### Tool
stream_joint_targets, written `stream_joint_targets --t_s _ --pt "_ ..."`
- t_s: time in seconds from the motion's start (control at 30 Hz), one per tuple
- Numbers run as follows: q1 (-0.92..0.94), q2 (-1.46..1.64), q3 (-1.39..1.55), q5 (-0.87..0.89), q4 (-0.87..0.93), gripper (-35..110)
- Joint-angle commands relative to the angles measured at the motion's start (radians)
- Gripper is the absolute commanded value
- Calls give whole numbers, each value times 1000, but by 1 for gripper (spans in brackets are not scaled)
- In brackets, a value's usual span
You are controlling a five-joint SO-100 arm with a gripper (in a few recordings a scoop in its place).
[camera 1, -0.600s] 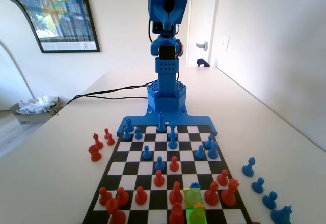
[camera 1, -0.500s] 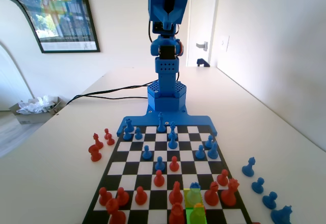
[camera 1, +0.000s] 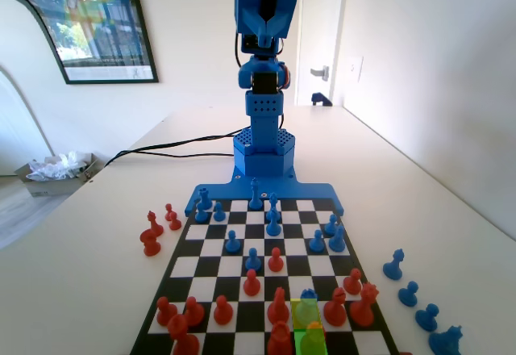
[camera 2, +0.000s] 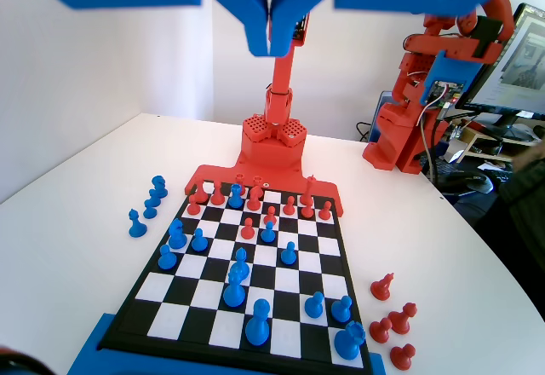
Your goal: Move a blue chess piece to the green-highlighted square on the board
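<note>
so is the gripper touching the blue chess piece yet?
Apart. In the wrist view the gripper hangs shut high above the board; in the fixed view the blue chess piece stands among red pieces at the near end.

Nothing legible is showing: the framed poster (camera 1: 89, 20) on the wall is carrying only a blurred caption strip.

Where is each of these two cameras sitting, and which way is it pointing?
Fixed view: sits low at the board's end opposite the blue arm, looking along it past the green-highlighted square at the arm's base and upright column at the far end.
Wrist view: rides high on the arm, looking down and outward over the board; the claw hangs from the top edge, jaws together.
Shared: the same board and red and blue pieces, seen from opposite ends.
</note>
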Motion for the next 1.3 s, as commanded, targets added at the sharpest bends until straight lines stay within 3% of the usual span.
stream_joint_targets --t_s 0.0,1.27 --pt "2 3 3 -6 -15 2" --pt "-17 0 2 -6 -11 1"
